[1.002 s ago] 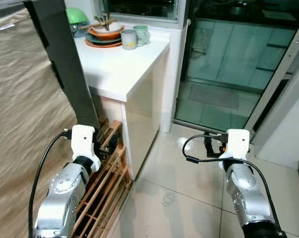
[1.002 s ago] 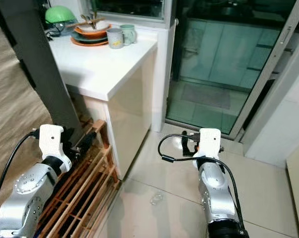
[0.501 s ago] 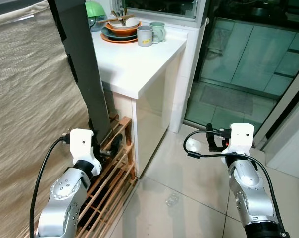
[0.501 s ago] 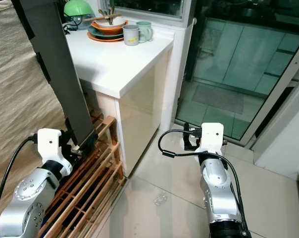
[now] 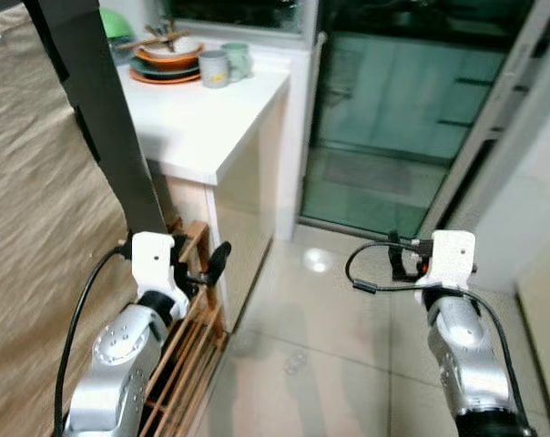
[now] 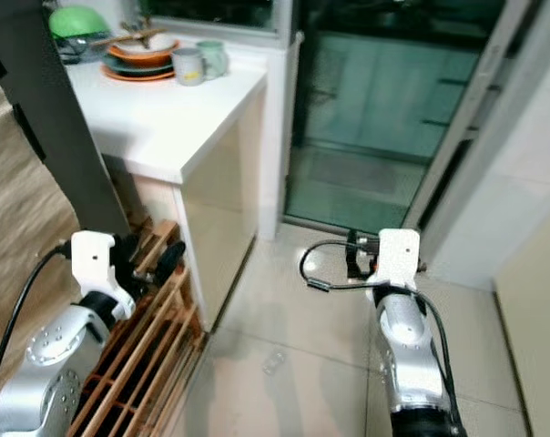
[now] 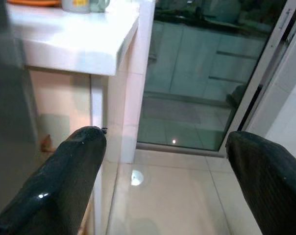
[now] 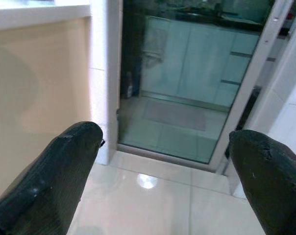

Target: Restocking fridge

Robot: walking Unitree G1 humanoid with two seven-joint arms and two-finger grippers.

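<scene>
Both tools, left tool (image 7: 162, 161) and right tool (image 8: 162, 166), are spread apart and hold nothing, probably because the robot is walking; the desk (image 5: 198, 127) is beyond the left one.

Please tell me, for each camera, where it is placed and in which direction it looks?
Left and right eye views: on the head, looking forward and down at the white counter, the wooden rack and the tiled floor; both silver arms show.
Left wrist view: on the left wrist, looking along the left gripper, open, toward the glass door.
Right wrist view: on the right wrist, looking along the right gripper, open, toward the same door.
Shared: all views show the glass door and the floor; the head views and left wrist view share the mugs.
</scene>
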